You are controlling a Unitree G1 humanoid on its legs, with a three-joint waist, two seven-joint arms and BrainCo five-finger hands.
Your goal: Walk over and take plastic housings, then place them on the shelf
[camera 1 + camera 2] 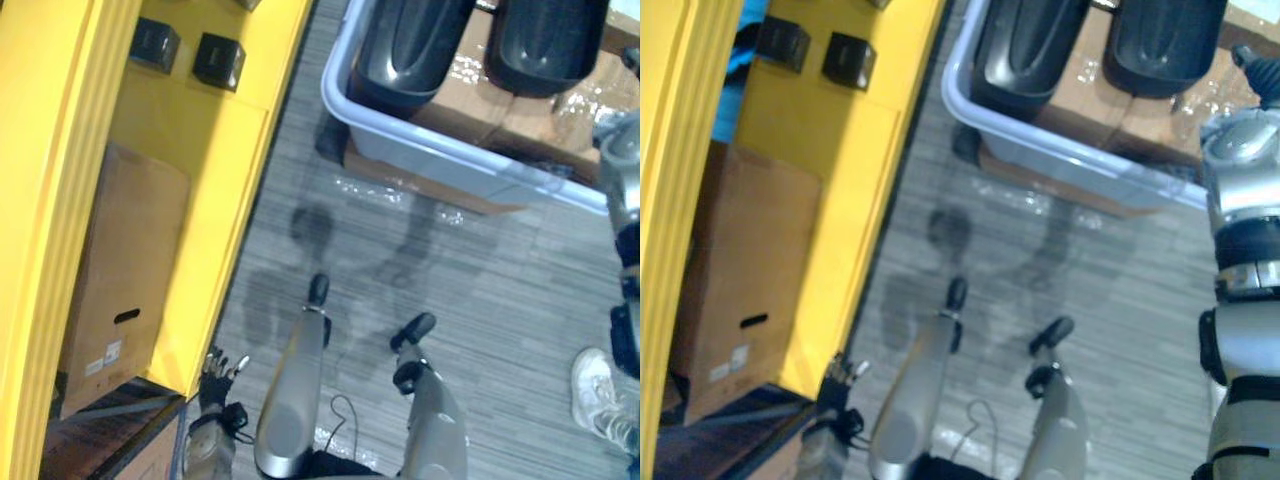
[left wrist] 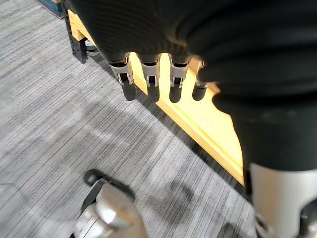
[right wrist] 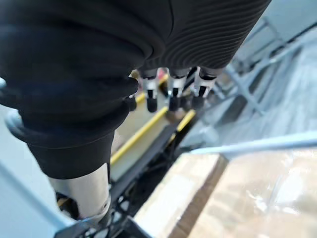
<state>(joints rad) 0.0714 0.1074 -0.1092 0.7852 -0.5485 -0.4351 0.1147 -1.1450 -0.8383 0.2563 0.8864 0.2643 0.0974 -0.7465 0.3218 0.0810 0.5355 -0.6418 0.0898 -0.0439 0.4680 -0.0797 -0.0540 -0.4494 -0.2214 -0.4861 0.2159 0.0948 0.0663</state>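
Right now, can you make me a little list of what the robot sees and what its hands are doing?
housings: two big dark rounded plastic housings, lying in the bin ahead
bin: pale blue plastic bin, sitting on cardboard
shelf: yellow shelf on the robot's left
on shelf: two small black boxes; brown cardboard box lower down
left hand: left hand open, empty, beside the shelf's edge
right hand: right hand open, empty
floor: grey striped carpet
person: a white shoe on the robot's right
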